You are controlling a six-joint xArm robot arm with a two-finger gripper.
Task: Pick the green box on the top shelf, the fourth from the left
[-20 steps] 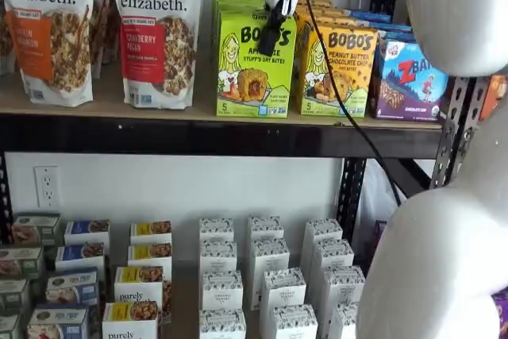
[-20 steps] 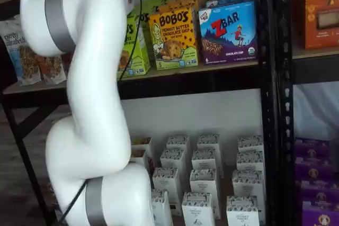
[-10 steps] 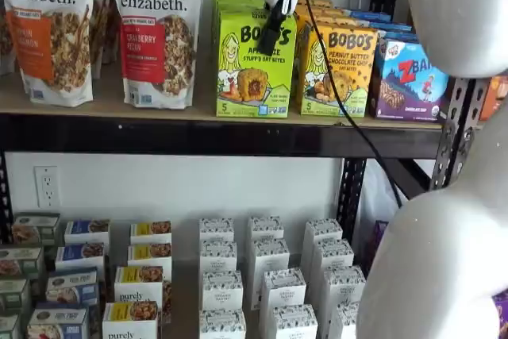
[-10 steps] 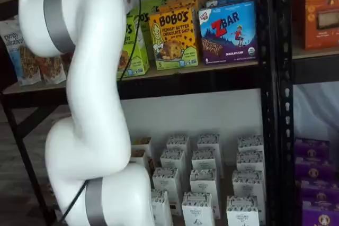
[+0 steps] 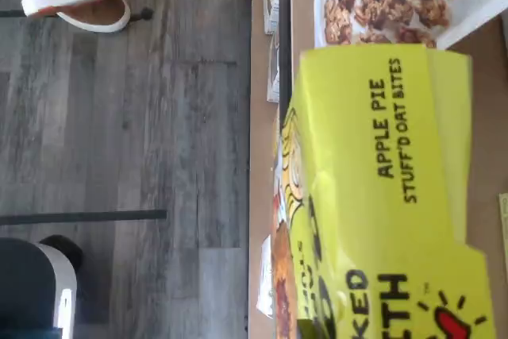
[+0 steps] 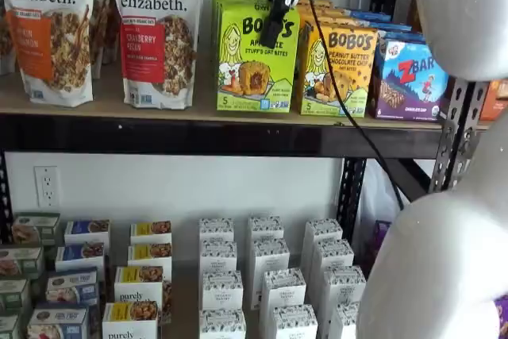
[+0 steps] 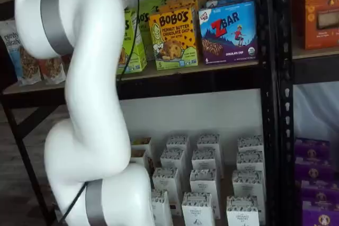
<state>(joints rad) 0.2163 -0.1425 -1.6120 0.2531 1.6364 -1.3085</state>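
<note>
The lime-green Bobo's Apple Pie box [image 6: 250, 69] stands at the front of its row on the top shelf [image 6: 198, 134], and its bottom edge looks slightly raised off the board. My gripper [image 6: 272, 28] hangs from above with its black fingers closed on the box's top right part. In a shelf view the box [image 7: 132, 41] is half hidden behind my arm, and the fingers do not show there. The wrist view shows the box's top face [image 5: 381, 196] close up, reading "APPLE PIE STUFF'D OAT BITES".
A yellow-orange Bobo's box [image 6: 337, 69] stands right beside the green one, then a ZBar box [image 6: 409, 77]. Purely Elizabeth bags [image 6: 156, 29] stand to its left. More green boxes stand behind it. My white arm [image 6: 452, 196] fills the right side. White cartons [image 6: 262, 275] sit on the shelf below.
The gripper has moved up a little, and the green box has risen with it, its bottom edge now higher against the shelf board.
</note>
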